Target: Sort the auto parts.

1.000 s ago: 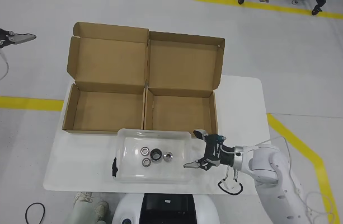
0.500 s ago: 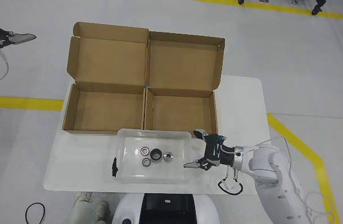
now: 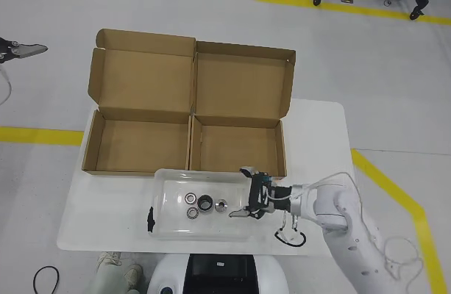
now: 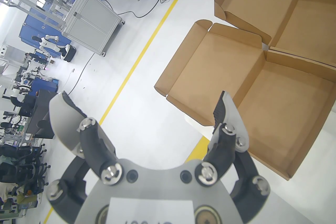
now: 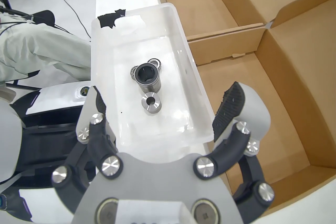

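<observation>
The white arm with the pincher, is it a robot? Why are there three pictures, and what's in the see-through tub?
Yes, it is a robot with two arms, and each arm ends in a gripper, a two-fingered pincher. One picture looks down from a camera above the arms. The other two come from little cameras on its wrists, so you see its own fingers up close. On the white table stand two open cardboard boxes and a clear tub. In the tub lie metal car parts: a dark sleeve, a silver round piece and two rings. The right gripper hangs open over the tub's end, holding nothing. The left gripper is open too, off beside the table, holding nothing.
</observation>
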You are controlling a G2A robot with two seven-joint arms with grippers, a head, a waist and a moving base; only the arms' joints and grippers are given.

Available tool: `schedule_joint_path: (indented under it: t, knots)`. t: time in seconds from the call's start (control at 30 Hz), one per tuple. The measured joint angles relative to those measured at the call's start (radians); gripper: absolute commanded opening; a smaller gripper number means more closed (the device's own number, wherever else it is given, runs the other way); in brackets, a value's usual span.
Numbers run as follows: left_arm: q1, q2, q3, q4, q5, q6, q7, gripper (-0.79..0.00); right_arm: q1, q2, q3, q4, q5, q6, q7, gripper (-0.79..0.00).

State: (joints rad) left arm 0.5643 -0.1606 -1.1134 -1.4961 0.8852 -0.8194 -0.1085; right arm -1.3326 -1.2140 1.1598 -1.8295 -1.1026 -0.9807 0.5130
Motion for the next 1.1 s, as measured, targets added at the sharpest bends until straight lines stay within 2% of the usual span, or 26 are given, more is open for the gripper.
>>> schedule_joint_path:
  t: [0.17,0.27,0.47,0.73,1.1]
  knots:
    - [0.000,0.000,0.000,0.000,0.000,0.000,0.000,0.000,0.089,-0.012,-0.113,0.057,-0.008,0.008,0.050,-0.006]
    - [0.000,0.000,0.000,0.000,0.000,0.000,0.000,0.000,0.151,-0.024,-0.189,0.095,0.009,0.025,0.100,-0.058]
    - [0.000,0.000,0.000,0.000,0.000,0.000,0.000,0.000,0.249,-0.045,-0.308,0.139,0.043,0.091,0.208,-0.062]
    - [0.000,0.000,0.000,0.000,0.000,0.000,0.000,0.000,0.293,-0.056,-0.384,0.134,0.034,0.133,0.253,-0.086]
    - [0.000,0.000,0.000,0.000,0.000,0.000,0.000,0.000,0.315,-0.065,-0.460,0.169,-0.075,0.170,0.234,-0.111]
